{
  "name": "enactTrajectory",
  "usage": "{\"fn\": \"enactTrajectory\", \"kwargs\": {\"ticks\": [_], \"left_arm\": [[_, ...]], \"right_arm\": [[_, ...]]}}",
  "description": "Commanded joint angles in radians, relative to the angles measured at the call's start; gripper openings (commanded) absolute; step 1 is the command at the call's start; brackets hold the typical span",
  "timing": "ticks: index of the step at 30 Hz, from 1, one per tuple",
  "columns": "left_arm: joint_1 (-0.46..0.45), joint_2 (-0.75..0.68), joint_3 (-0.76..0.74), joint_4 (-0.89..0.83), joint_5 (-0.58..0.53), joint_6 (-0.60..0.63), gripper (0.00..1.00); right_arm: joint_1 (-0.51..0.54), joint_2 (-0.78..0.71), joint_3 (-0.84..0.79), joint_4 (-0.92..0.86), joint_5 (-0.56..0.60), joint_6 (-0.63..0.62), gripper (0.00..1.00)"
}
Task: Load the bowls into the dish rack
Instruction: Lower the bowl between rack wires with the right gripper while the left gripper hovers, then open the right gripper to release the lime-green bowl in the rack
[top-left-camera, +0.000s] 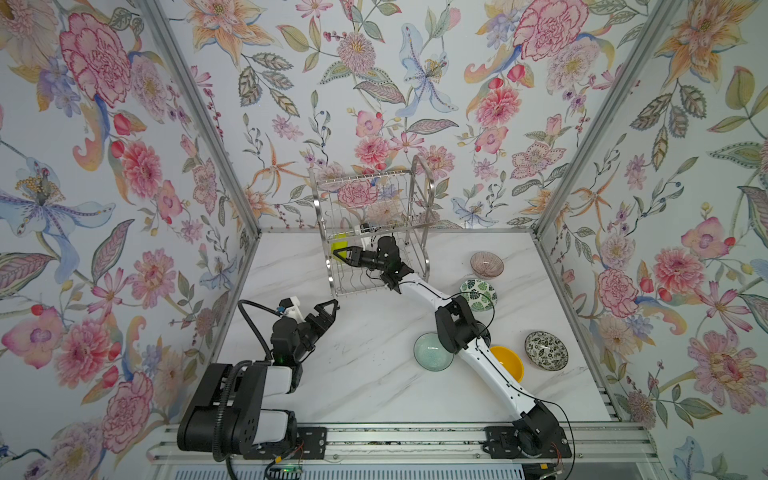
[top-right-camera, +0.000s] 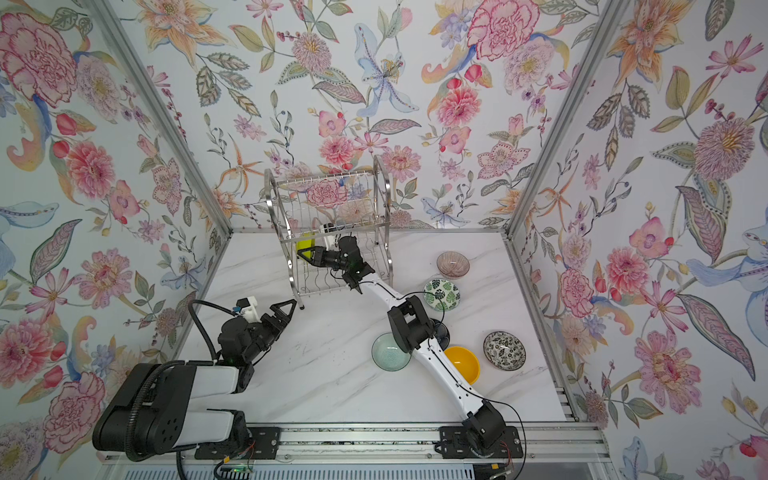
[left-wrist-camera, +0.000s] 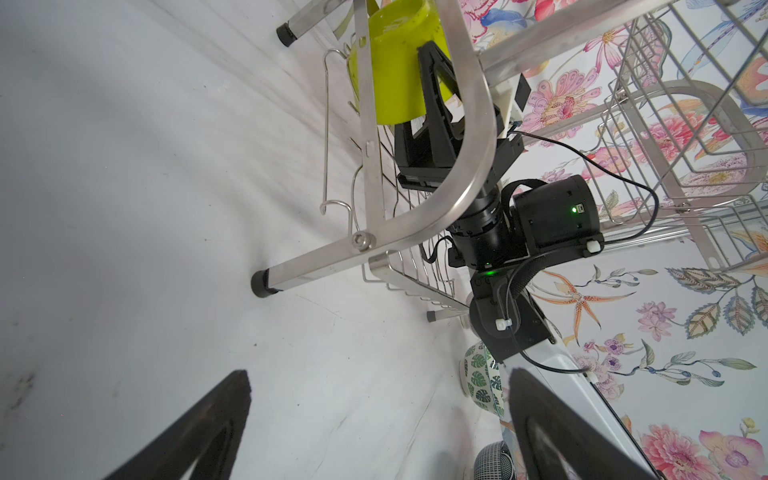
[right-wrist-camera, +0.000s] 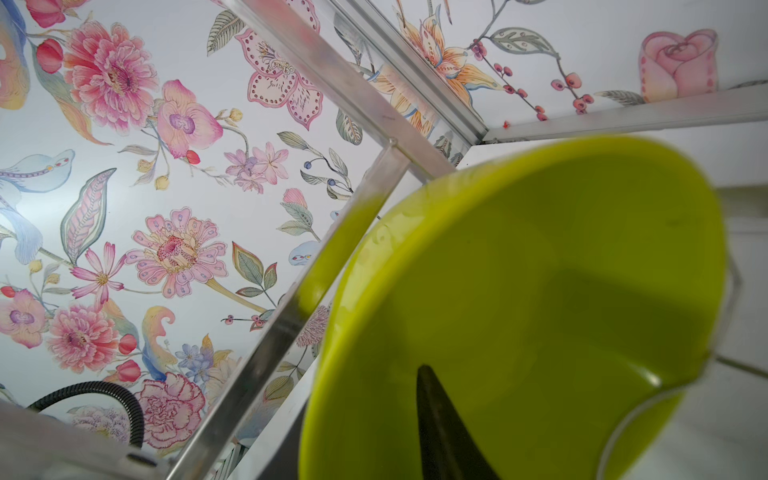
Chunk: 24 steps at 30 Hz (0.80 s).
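The silver wire dish rack (top-left-camera: 419, 195) (top-right-camera: 384, 195) stands at the back of the marble table. A lime green bowl (top-left-camera: 338, 245) (right-wrist-camera: 540, 311) stands on edge in the rack's lower tier. My right gripper (top-left-camera: 338, 257) reaches into that tier and straddles the bowl's wall with its jaws apart. One finger (right-wrist-camera: 436, 419) lies inside the bowl and the other is hidden behind the wall. My left gripper (top-left-camera: 330, 313) (left-wrist-camera: 380, 378) hangs wide open and holds nothing, over bare table in front of the rack's front left leg (left-wrist-camera: 266, 284).
Five bowls sit on the table's right half: pinkish ribbed (top-left-camera: 487, 264), white with green leaves (top-left-camera: 478, 295), pale green (top-left-camera: 432, 351), orange-yellow (top-left-camera: 509, 363), black-and-white floral (top-left-camera: 545, 350). A dark bowl (top-right-camera: 442, 332) peeks from behind my right arm's elbow. Walls enclose three sides.
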Motion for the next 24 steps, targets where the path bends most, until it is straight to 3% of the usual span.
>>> {"fn": "enactTrajectory", "kwargs": {"ticks": [1,16,24], "left_arm": [[-0.008,0.014,0.006,0.025,0.004,0.027,0.99],[-0.009,0.004,-0.003,0.022,0.0,0.024,0.99],[-0.008,-0.005,-0.006,0.017,-0.003,0.027,0.99]], "right_arm": [[0.003,-0.03,-0.034,-0.025,-0.014,-0.011,0.37],[0.008,-0.145,-0.169,0.048,-0.045,-0.03,0.56],[0.011,-0.258,-0.356,0.113,0.012,-0.082,0.68]]}}
